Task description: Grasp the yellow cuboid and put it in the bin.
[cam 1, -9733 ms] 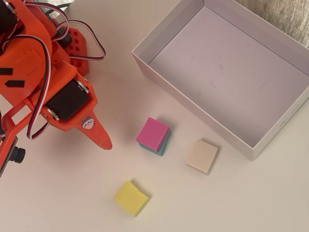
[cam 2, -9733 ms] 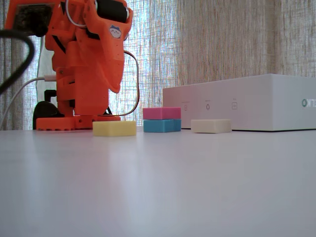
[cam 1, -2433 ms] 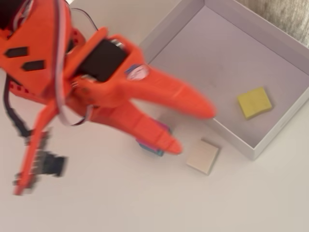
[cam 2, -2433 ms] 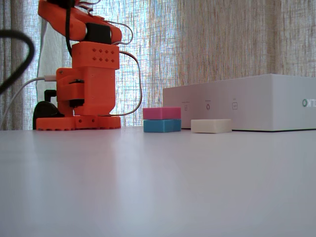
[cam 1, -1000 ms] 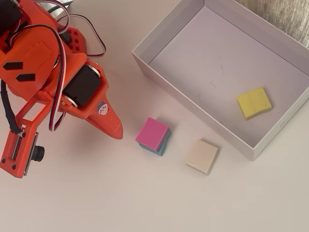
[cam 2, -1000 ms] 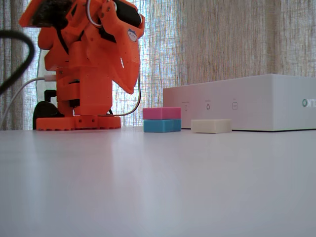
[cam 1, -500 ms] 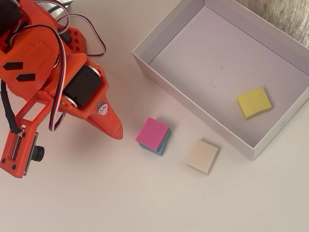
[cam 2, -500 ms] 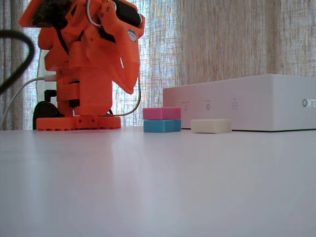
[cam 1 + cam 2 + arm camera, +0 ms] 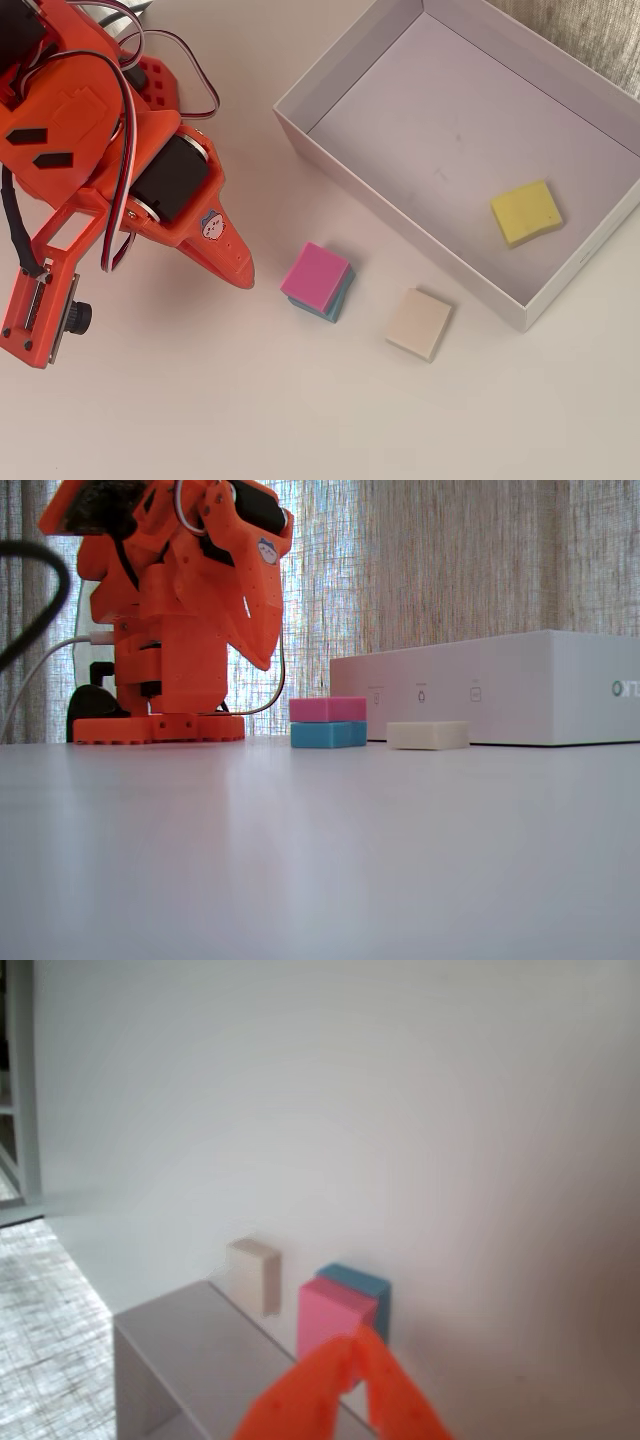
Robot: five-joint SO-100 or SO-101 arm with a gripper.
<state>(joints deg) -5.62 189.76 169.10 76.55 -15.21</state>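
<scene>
The orange arm is folded back over its base at the left of the overhead view, with the hand [image 9: 243, 278] pointing down and toward the blocks, its tip hanging above bare bench [image 9: 300, 420] short of the stacked pair. In the wrist view the 2 orange fingers meet in a narrow point at the bottom edge [image 9: 358, 1345], pressed together with nothing between them.

The yellow cuboid [image 9: 526, 212] is a small, flat, matte square block lying flat on the pale lilac floor of the bin [image 9: 345, 165], toward the right end in the overhead view, near the wall on the blocks' side but apart from it and turned slightly askew to it.

On the bench outside the bin, a pink block [image 9: 316, 277] sits on a teal block [image 9: 343, 297], and a beige block [image 9: 419, 323] lies just beside the bin's outer wall.

In the fixed view the bin's white wall [image 9: 500, 685] hides the cuboid entirely. The arm's upper part is cut off at the top there, and the wrist view is soft and blurred.
</scene>
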